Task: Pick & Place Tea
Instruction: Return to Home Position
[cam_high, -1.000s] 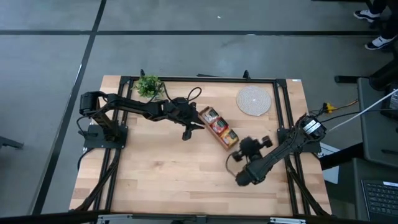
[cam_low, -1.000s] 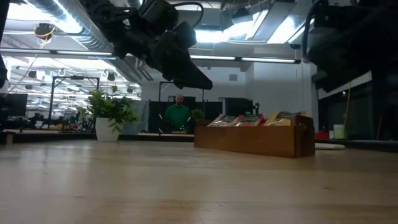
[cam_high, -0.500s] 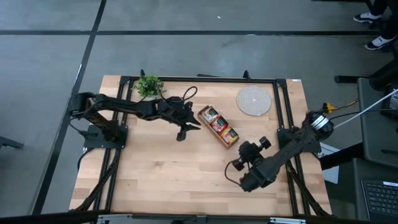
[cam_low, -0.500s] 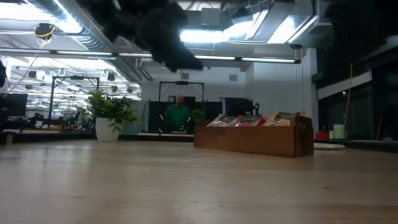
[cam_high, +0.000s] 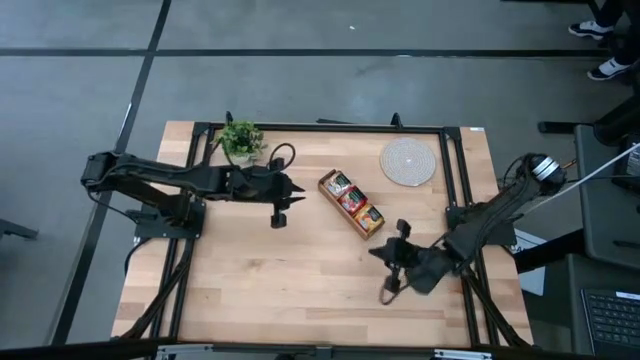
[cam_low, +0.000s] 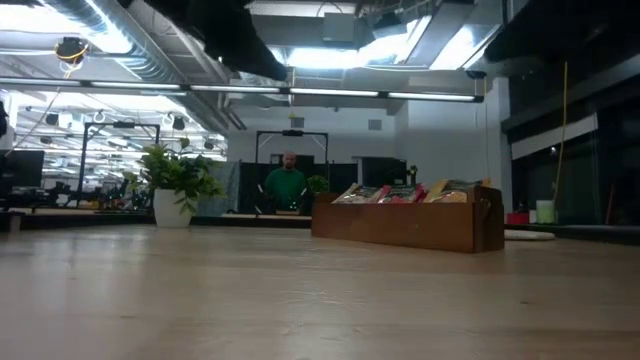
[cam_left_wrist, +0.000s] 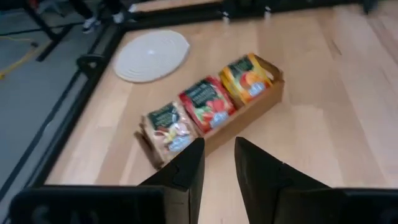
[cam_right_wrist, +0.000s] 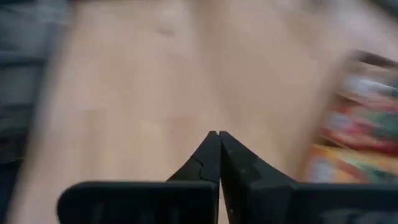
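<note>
Tea (cam_left_wrist: 205, 107) sits in the wooden tray (cam_left_wrist: 245, 113), mid-bench (cam_high: 250, 280). Left tool (cam_left_wrist: 217, 146) released, empty, near the tray. Right tool (cam_right_wrist: 216, 134) clenched on nothing, over bare bench.

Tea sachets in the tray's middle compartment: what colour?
The middle sachets are red with a dark green band; clearest in the left wrist view.

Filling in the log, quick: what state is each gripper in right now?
Left gripper: open a little, holding nothing.
Right gripper: shut, holding nothing.
</note>
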